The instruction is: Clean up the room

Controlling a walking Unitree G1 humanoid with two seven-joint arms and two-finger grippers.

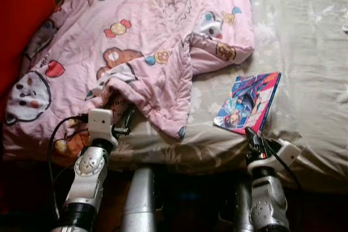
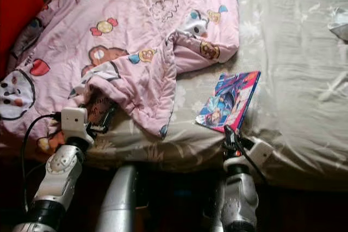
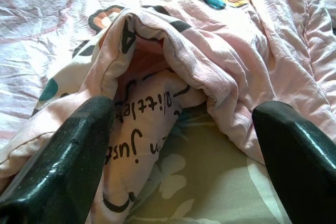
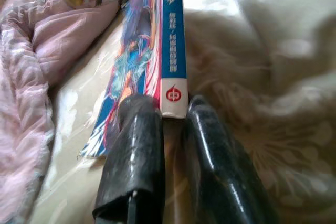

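Note:
A pink cartoon-print blanket lies crumpled over the left half of the bed. My left gripper is at its folded near edge, open, with its fingers spread wide on either side of the fold. A colourful comic book is tilted up on the grey sheet to the blanket's right. My right gripper is at the book's near corner. Its two fingers are close together with the end of the book's blue spine pinched between their tips.
The grey floral bedsheet covers the right half of the bed. A red surface stands along the left side. A small white object lies at the far right. The bed's front edge runs just before my arms, with dark floor below.

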